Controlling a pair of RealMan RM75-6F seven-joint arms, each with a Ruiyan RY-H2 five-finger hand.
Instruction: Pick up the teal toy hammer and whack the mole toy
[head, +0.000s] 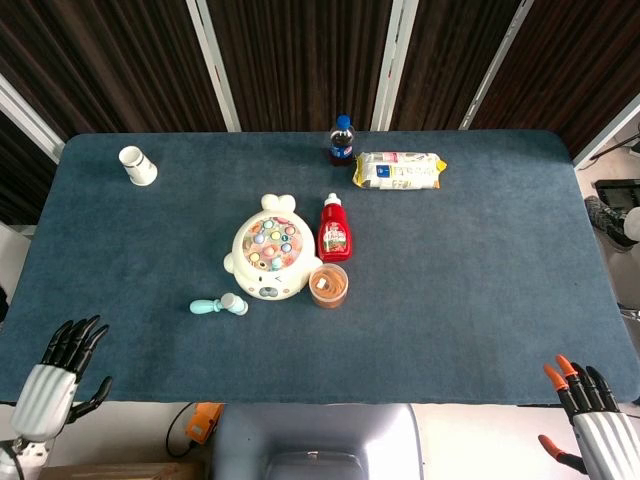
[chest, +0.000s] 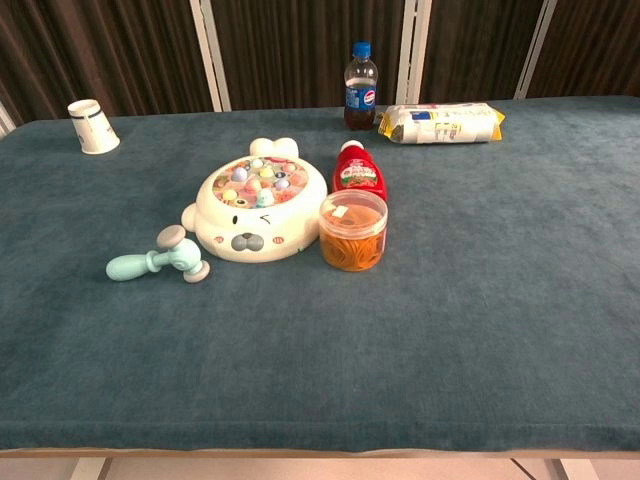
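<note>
Chest view, orange-filled tub (chest: 353, 230) beside mole toy (chest: 257, 207)

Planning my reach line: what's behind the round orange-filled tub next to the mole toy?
Directly behind the orange-filled tub lies a red squeeze bottle, cap pointing away. The tub hides the bottle's lower end in the chest view.

hammer (chest: 158, 261): on our counter (chest: 480, 300), ahead and right of our left hand (head: 50, 378)
mole toy (chest: 258, 208): just right of hammer, well apart from both hands
</note>
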